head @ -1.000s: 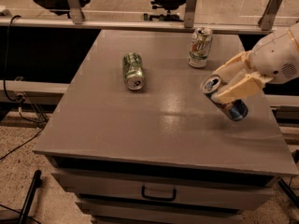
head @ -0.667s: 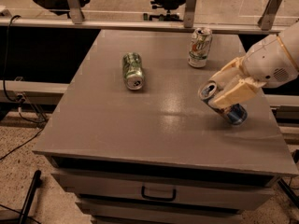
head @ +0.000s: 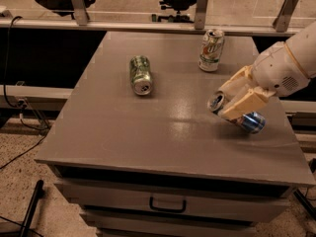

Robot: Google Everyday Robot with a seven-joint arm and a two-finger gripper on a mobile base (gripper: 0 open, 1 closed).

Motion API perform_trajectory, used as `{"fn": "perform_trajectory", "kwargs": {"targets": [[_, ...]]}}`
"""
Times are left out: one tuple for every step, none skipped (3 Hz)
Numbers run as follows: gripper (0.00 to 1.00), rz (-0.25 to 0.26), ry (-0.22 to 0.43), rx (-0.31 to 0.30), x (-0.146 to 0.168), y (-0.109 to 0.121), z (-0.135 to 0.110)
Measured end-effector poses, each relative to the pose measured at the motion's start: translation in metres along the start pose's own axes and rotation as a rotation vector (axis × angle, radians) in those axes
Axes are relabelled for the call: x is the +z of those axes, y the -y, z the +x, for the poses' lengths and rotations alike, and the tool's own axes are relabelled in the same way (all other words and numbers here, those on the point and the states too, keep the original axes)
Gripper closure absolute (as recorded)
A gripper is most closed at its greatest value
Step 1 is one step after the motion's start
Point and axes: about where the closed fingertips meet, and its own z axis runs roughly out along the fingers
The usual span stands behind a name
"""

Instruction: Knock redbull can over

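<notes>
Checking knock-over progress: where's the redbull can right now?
Camera view, right side of the table: the redbull can lies tipped in the gripper, nearer than the upright white-and-green can.

A cream end effector (head: 223,105) is releasing the blue-and-silver redbull can (head: 252,122), grey table (head: 148,132) beneath.

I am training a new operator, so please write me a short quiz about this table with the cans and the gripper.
1. Fill in: the green can lies on its ___.
2. True or false: the redbull can stands upright on the table.
3. Which can stands upright? A) green can B) white-and-green can C) redbull can
Key: 1 side. 2 false; it is tilted far over, being released by the gripper at the table's right side. 3 B.
</notes>
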Motion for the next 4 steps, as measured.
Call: {"fn": "perform_trajectory", "kwargs": {"targets": [[0.32,-0.001,0.0,-0.003,0.0008,-0.0003,-0.0016],[0.09,-0.001,0.0,-0.006,0.0015,-0.0006,-0.0031],[0.0,-0.002,-0.001,-0.008,0.0021,-0.0009,-0.0045],[0.0,-0.002,-0.001,-0.008,0.0021,-0.001,-0.0045]]}}
